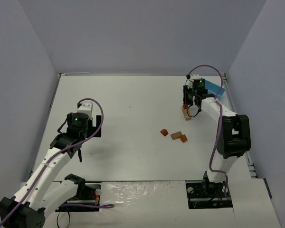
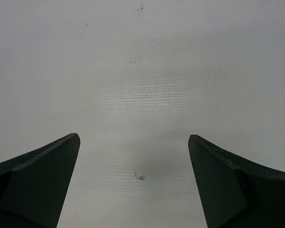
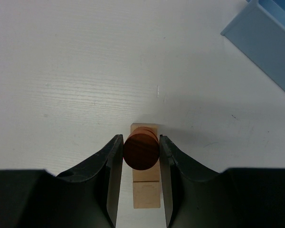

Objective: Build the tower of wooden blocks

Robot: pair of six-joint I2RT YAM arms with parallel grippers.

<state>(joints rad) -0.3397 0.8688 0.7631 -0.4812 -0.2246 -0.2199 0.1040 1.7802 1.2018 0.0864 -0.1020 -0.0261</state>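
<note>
- Top external: right hand (image 1: pixel 187 104) over wood block tower (image 1: pixel 185 114), counter's (image 1: pixel 123 95) far right corner; loose blocks (image 1: pixel 176 135) mid-counter
- Left wrist: left hand (image 2: pixel 134 161) wide, empty, above counter
- Right wrist: right hand narrow, clamping reddish round block (image 3: pixel 141 152) over tower

Pale lavender walls (image 1: pixel 142 33) enclose a white table (image 1: pixel 128 99) on three sides; even light.

I saw round block (image 3: pixel 141 151) dark reddish-brown, grained; tan blocks (image 3: pixel 146 194) beneath; loose blocks (image 1: pixel 176 135) orange-brown. Box (image 3: pixel 268 38) light blue, counter (image 3: pixel 76 66) white, left pincer (image 2: pixel 134 142), right pincer (image 3: pixel 140 142) black, cables (image 1: pixel 206 66) purple.
</note>
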